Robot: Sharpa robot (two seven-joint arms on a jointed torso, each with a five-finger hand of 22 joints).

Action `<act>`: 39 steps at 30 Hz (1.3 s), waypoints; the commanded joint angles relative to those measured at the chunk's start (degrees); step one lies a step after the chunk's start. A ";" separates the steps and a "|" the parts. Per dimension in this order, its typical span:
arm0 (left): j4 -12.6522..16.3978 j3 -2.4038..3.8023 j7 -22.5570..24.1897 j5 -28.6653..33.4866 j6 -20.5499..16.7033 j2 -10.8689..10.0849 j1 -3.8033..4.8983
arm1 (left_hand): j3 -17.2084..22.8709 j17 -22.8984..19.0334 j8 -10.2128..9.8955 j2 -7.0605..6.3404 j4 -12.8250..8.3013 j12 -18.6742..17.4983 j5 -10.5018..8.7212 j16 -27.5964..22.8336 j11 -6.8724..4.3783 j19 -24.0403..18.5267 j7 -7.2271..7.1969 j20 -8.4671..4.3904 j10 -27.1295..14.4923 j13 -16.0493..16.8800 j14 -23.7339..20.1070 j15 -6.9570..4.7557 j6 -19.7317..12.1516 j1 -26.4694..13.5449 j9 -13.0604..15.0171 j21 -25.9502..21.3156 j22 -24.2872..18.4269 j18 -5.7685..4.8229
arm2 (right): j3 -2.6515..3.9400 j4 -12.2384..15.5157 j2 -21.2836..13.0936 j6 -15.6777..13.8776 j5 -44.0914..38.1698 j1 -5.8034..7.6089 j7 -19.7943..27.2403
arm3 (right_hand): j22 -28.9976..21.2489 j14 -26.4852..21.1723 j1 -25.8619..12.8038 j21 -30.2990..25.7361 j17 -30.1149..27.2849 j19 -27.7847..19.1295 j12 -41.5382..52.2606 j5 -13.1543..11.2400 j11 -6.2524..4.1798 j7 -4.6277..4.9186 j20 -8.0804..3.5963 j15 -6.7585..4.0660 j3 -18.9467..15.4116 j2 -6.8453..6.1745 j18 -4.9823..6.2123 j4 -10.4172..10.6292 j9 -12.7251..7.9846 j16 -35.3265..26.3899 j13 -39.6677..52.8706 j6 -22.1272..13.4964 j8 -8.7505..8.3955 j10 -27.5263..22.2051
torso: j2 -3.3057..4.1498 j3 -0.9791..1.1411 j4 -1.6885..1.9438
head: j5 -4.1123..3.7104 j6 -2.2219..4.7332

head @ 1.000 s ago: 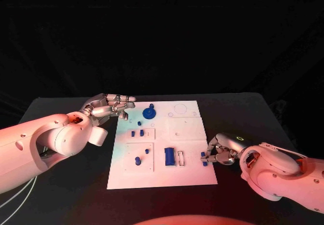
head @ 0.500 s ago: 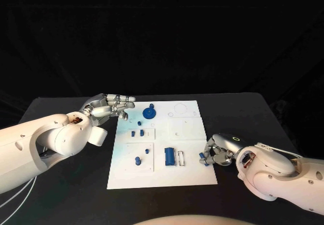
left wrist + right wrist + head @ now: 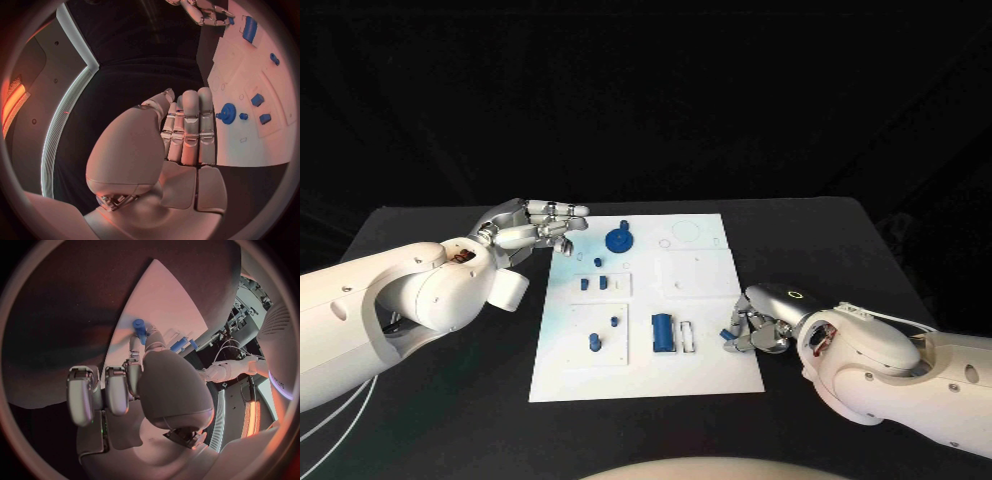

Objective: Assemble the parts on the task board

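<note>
Two hands over a black desk [image 3: 430, 420], one to each side of the white board [image 3: 711, 290].

Left hand [image 3: 531, 228]: hovers off the board's far left corner, fingers nearly straight and close together, nothing in them. Idle by the look of it. Just beside its fingertips, on the board, a blue gear [image 3: 620, 240]; nearer the robot from that hand, a few small blue pegs [image 3: 593, 284] in their pockets, then two more pegs [image 3: 596, 342] lower down.

Board middle: a blue cylinder lying on its side in its slot, with an empty white slot [image 3: 687, 335] touching its right side. That pair lies between the two hands, much closer to the right one.

Right hand [image 3: 759, 322]: at the board's right edge, fingers curled in, pinching a small blue peg [image 3: 731, 334] at the fingertips. Right wrist view confirms it: the peg [image 3: 139, 329] stands out beyond the fingertips [image 3: 135, 342], over the board. Whether the peg touches the board yet, cannot tell.

Judgement: step in hand is carrying this peg to its seat, likely the empty slot just left of the right hand. Next move calls for lining the peg flat and lengthwise over the opening, then a straight, gentle push down. Grip is shallow, so a tilt could jam or drop it.
</note>
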 commanded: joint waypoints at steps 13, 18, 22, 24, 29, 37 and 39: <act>0.29 0.04 0.36 -0.21 0.98 -0.11 0.03 | -0.39 -0.09 0.20 0.19 0.02 0.34 0.14 -0.18 0.14 -0.47 0.01 0.05 -0.43 0.11 -0.21 0.01 -0.34 -0.26 -0.09 -0.36 -0.07 0.77 | -0.57 0.22 1.09 1.03 -2.34 -0.72 -2.62 | 14.14 3.98 7.17 0.42 5.08 4.60 -0.45 8.60 -0.50 -0.18 -0.45 -0.43 7.95 2.22 -0.54 -1.28 -1.03 -0.09 -5.89 0.07 -1.69 -0.18 | -0.01 0.07 -0.01 | 0.23 -0.11; 0.28 0.04 0.36 -0.25 0.94 -0.11 0.03 | -0.39 -0.09 0.20 0.19 0.02 0.34 0.14 -0.18 0.14 -0.47 0.01 0.05 -0.43 0.11 -0.21 0.01 -0.34 -0.26 -0.09 -0.36 -0.07 0.77 | -0.53 1.01 1.03 -2.26 0.42 -0.64 -2.75 | 14.28 4.07 6.15 0.93 5.48 4.82 -0.05 9.63 -0.54 -0.15 -0.46 -0.40 11.20 1.04 -0.65 -0.39 -0.63 0.14 -5.63 -0.12 -1.57 0.19 | -0.04 0.02 -0.04 | 0.34 -0.13; 0.28 0.04 0.37 -0.26 0.93 -0.05 0.03 | -0.39 -0.09 0.20 0.19 0.02 0.34 0.14 -0.18 0.14 -0.47 0.01 0.05 -0.43 0.11 -0.21 0.01 -0.34 -0.26 -0.09 -0.36 -0.07 0.77 | -0.47 1.70 1.12 -5.05 4.35 -0.24 -2.19 | 14.31 4.11 4.57 1.02 5.68 4.86 0.16 10.16 -0.54 -0.20 -0.43 -0.43 14.82 -0.31 -0.67 0.81 -0.14 0.25 -5.45 -0.26 -1.37 0.44 | -0.05 -0.02 0.01 | 0.40 -0.05; 0.27 0.04 0.37 -0.26 0.92 -0.03 0.03 | -0.39 -0.09 0.20 0.19 0.02 0.34 0.14 -0.18 0.14 -0.47 0.01 0.05 -0.43 0.11 -0.21 0.01 -0.34 -0.26 -0.09 -0.36 -0.07 0.77 | -0.46 1.98 1.28 -6.07 6.14 0.03 -1.89 | 14.30 4.11 3.64 1.01 5.69 4.85 0.16 10.13 -0.48 -0.20 -0.43 -0.40 15.66 -0.79 -0.67 1.45 -0.04 0.26 -5.44 -0.33 -1.36 0.48 | -0.03 0.01 0.00 | 0.43 -0.07; 0.27 0.04 0.39 -0.26 0.93 0.00 0.03 | -0.39 -0.09 0.20 0.19 0.02 0.34 0.14 -0.18 0.14 -0.47 0.01 0.05 -0.43 0.11 -0.21 0.01 -0.34 -0.26 -0.09 -0.36 -0.07 0.77 | -0.42 2.48 1.95 -8.22 9.41 0.60 -1.32 | 14.30 4.11 1.99 1.01 5.71 4.85 0.18 9.99 -0.52 -0.26 -0.45 -0.45 18.03 -2.11 -0.67 2.54 0.24 0.26 -5.36 -0.28 -1.26 0.55 | 0.00 0.01 0.00 | 0.48 0.01; 0.38 0.04 0.41 -0.27 0.93 0.00 0.03 | -0.39 -0.09 0.20 0.19 0.02 0.34 0.14 -0.18 0.14 -0.47 0.01 0.05 -0.43 0.11 -0.21 0.01 -0.34 -0.26 -0.09 -0.36 -0.07 0.77 | -0.39 2.34 3.54 -10.15 14.09 0.86 -0.74 | 14.33 4.15 0.44 1.12 5.89 4.90 0.34 9.83 -0.53 -0.29 -0.47 -0.46 20.24 -3.40 -0.69 3.29 0.56 0.36 -5.20 -0.17 -1.11 0.69 | -0.03 0.00 -0.03 | 0.57 -0.03; 0.41 0.04 0.41 -0.27 0.93 0.00 0.03 | -0.39 -0.09 0.20 0.19 0.02 0.34 0.14 -0.18 0.14 -0.47 0.01 0.05 -0.43 0.11 -0.21 0.01 -0.34 -0.26 -0.09 -0.36 -0.07 0.77 | -0.39 2.14 3.96 -9.75 15.02 0.88 -0.75 | 14.34 4.16 0.16 1.16 5.93 4.91 0.36 9.81 -0.54 -0.29 -0.47 -0.45 20.50 -3.56 -0.70 3.42 0.61 0.38 -5.18 -0.13 -1.08 0.70 | -0.02 -0.01 0.02 | 0.54 -0.04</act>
